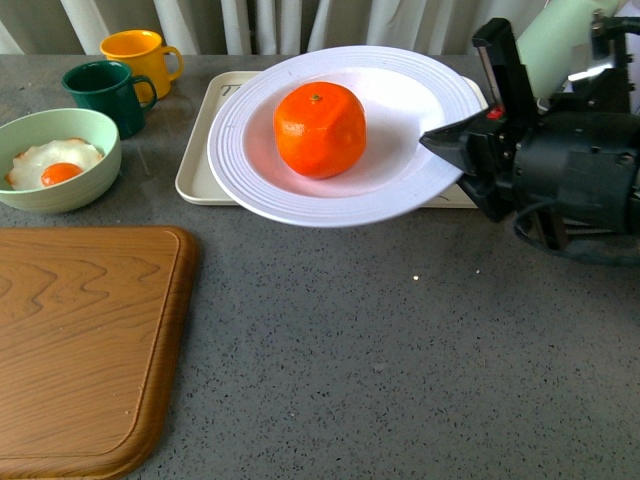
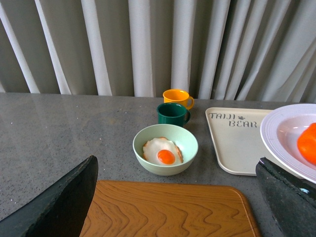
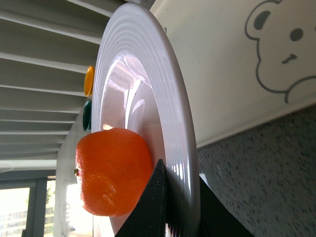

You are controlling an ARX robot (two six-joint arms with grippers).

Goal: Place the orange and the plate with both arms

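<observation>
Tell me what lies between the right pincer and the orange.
Only a bare strip of the plate: the right pincer is shut on its rim and the orange sits at its centre. The front view shows it.

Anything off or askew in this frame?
Nothing spilled or damaged. The plate, orange in it, overhangs the front edge of the bear-print tray rather than sitting squarely on it, and the right gripper is clamped on its rim. Whether it rests on the tray or is lifted clear, I cannot tell.

Kitchen-ish setup: grey counter [image 1: 400, 330], wood cutting board [image 1: 80, 340], yellow mug [image 1: 140, 55], curtain [image 2: 148, 44].
</observation>
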